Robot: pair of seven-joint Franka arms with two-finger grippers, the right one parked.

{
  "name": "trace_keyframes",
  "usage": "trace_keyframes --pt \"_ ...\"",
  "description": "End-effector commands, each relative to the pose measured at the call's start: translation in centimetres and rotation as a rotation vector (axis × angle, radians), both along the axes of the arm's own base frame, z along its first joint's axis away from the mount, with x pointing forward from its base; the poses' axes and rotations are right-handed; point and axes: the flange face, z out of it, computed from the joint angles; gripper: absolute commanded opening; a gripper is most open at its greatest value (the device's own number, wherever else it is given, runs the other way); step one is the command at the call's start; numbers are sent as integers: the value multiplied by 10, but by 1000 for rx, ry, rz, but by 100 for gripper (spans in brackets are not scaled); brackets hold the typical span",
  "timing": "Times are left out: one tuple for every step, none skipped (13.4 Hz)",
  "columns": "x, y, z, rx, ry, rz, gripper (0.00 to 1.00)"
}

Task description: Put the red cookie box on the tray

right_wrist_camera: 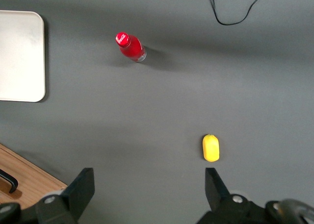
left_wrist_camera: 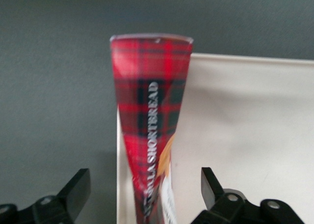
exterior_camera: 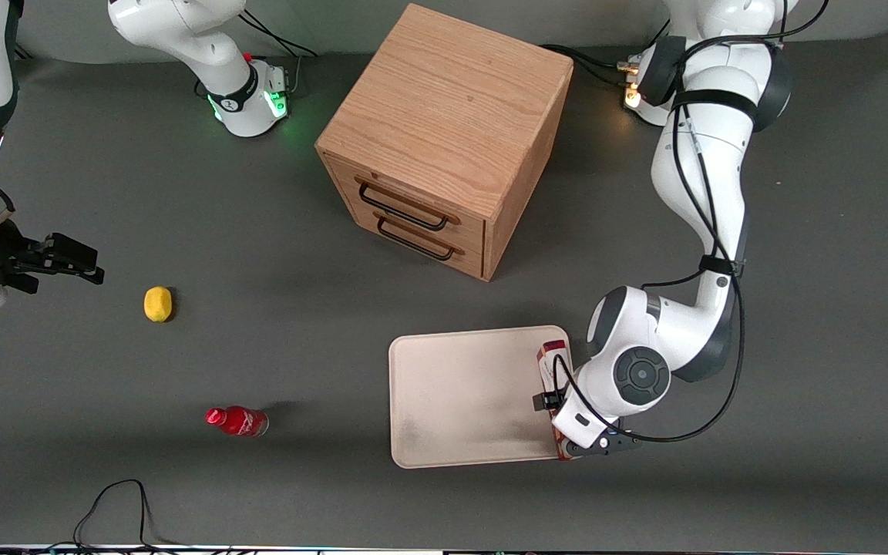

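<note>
The red cookie box [exterior_camera: 553, 361], a tartan carton, stands on its long narrow side along the tray's edge nearest the working arm. The cream tray [exterior_camera: 467, 393] lies flat on the grey table, nearer the front camera than the cabinet. My gripper [left_wrist_camera: 145, 182] hangs directly over the box [left_wrist_camera: 149, 96], open, with a black finger [left_wrist_camera: 78, 187] on each side and a clear gap to the carton. In the front view the wrist [exterior_camera: 606, 389] covers the box's middle. The tray's bare surface [left_wrist_camera: 245, 136] spreads beside the box.
An oak drawer cabinet [exterior_camera: 444, 139] stands farther from the front camera than the tray. A yellow lemon [exterior_camera: 157, 303] and a small red bottle [exterior_camera: 237, 421] lie toward the parked arm's end. A black cable [exterior_camera: 116, 501] loops near the table's front edge.
</note>
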Motion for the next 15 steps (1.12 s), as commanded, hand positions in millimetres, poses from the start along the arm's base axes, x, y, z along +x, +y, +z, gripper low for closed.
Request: trace_keyframes --pt "-5 11 44 37 39 -17 100" --pt "-3 23 54 61 43 -18 100" --pt "-3 33 85 82 24 -20 100" --pt "-7 46 107 90 50 -22 100" --pt "-16 52 138 93 67 -47 100" --pt "-22 73 160 98 96 -45 100" --pt "-29 95 186 94 109 -32 100" --pt "-39 105 204 98 102 -44 100" --pt "-49 125 216 98 103 -56 100" --pt "-61 144 226 96 102 -51 100" --pt "-77 159 236 96 100 -59 100" --pt "-94 176 245 93 92 -78 100" --pt "-111 193 254 92 87 -85 100" --pt "-126 201 262 93 90 -81 100" --pt "-138 217 271 93 94 -60 100"
